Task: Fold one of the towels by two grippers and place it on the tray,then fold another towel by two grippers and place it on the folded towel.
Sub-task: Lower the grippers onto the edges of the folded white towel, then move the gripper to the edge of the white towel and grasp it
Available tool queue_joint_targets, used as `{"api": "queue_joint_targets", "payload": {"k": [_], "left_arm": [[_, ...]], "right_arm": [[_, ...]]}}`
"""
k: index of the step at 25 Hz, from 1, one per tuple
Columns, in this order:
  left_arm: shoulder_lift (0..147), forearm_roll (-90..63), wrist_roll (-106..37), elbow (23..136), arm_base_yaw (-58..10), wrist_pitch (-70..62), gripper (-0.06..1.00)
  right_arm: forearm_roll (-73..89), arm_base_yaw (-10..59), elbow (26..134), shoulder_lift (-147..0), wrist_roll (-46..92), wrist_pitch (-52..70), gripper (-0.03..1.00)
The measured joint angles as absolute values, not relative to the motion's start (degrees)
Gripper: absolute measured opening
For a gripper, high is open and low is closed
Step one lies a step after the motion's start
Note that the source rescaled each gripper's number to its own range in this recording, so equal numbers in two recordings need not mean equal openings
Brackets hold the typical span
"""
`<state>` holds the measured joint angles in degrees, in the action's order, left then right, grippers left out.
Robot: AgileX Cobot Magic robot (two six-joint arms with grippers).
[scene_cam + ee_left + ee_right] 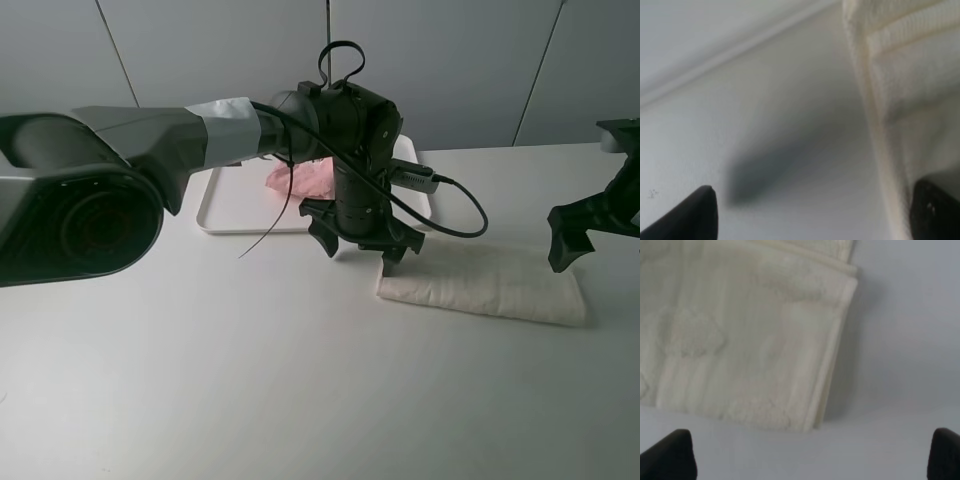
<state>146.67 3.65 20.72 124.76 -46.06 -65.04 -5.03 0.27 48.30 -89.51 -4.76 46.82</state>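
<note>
Cream towel (485, 283) lies folded on the table (250, 380), near the tray (215, 215) holding the pink towel (305, 180); the left end effector (360, 250) and right end effector (590, 230), both wide open and empty, should pinch all layers at opposite ends.

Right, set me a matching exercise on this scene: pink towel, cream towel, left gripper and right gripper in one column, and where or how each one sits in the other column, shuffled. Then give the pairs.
Column one
1. pink towel
2. cream towel
3. left gripper
4. right gripper

Column two
A. open, at the cream towel's end farther from the tray
B. lying in the tray
C. folded into a long strip on the table
D. open, at the cream towel's end nearer the tray

Pairs: 1-B, 2-C, 3-D, 4-A
</note>
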Motion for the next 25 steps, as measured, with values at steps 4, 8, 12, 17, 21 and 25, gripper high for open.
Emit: {"api": "queue_joint_targets", "payload": {"k": [4, 8, 12, 17, 21, 25], "left_arm": [[147.04, 3.65, 20.72, 125.13, -46.06, -65.31, 0.99], [147.13, 3.65, 20.35, 125.13, -46.06, -65.44, 0.99], [147.13, 3.65, 19.59, 125.22, -46.06, -65.53, 0.99], [147.13, 3.65, 18.46, 125.22, -46.06, -65.92, 0.99], [147.13, 3.54, 17.85, 125.22, -46.06, -66.14, 0.99], [147.13, 3.54, 17.82, 125.22, -46.06, -66.14, 0.99]], "right_arm": [[-5.03, 0.27, 48.3, -89.51, -4.76, 46.7, 1.0], [-5.03, 0.14, 48.65, -89.85, -4.76, 46.77, 1.0], [-4.61, -1.13, 51.08, -94.52, -5.13, 48.77, 1.0], [-3.74, -3.5, 53.45, -100.91, -4.19, 49.41, 1.0], [-1.03, -6.69, 55.09, -103.09, -0.38, 49.54, 1.0], [2.78, -7.58, 55.3, -104.77, 2.77, 48.53, 0.99]]}}
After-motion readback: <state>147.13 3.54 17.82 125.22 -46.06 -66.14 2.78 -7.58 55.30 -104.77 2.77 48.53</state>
